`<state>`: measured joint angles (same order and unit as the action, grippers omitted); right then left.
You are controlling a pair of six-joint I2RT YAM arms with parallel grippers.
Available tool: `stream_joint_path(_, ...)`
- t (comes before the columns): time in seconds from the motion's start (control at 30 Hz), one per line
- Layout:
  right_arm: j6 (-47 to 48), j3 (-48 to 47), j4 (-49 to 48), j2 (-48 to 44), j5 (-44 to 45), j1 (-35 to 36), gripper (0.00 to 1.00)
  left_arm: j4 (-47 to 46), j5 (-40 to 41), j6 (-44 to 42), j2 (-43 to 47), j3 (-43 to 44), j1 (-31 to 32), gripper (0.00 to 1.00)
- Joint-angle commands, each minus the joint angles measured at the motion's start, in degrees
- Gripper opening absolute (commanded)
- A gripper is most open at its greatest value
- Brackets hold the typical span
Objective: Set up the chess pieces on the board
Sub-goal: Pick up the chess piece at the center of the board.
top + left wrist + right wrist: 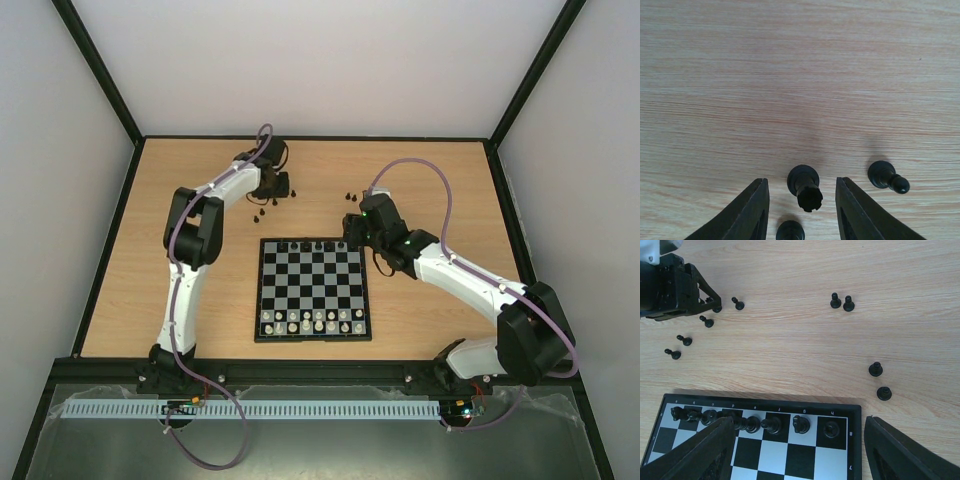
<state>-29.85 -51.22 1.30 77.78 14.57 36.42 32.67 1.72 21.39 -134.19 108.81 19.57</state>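
The board (312,290) lies mid-table, with black pieces (760,424) along its far row and pale pieces on its two near rows. My left gripper (802,207) is open over the table at the far left, its jaws either side of a black rook (805,187) without touching it. A pawn (888,177) lies to its right and another piece (790,231) stands nearer. My right gripper (799,450) is open and empty above the board's far right corner (852,412). Loose pawns (841,302) (880,382) stand on the wood beyond it.
More loose black pawns (685,340) stand near the left gripper (675,287) as shown in the right wrist view. A black frame (120,200) edges the wooden table.
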Motion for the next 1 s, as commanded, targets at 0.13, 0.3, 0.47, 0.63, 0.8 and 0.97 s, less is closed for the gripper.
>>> stream_joint_path(0.13,-0.39,0.26,-0.33,-0.09,0.02,-0.13,0.72,1.74,-0.32,-0.49,-1.16,2.38,-0.46,0.36)
stream_joint_path(0.3,-0.39,0.21,-0.33,0.09,0.02,-0.13,0.72,1.72,-0.43,-0.38,-1.88,2.91,-0.49,0.32)
stream_joint_path(0.47,-0.30,0.21,-0.37,0.30,0.03,-0.13,0.72,1.57,-0.49,-0.38,-2.42,3.32,-0.43,0.25)
stream_joint_path(0.63,-0.30,0.23,-0.36,0.42,0.02,-0.15,0.72,1.43,-0.41,-0.38,-2.54,3.36,-0.50,0.21)
stream_joint_path(0.8,-0.30,0.16,-0.38,0.62,-0.01,-0.13,0.72,1.09,-0.31,-0.22,-2.25,3.34,-0.52,0.17)
stream_joint_path(0.97,-0.30,0.22,-0.40,0.71,-0.09,-0.13,0.72,0.89,-0.30,-0.27,-2.45,3.34,-0.59,0.11)
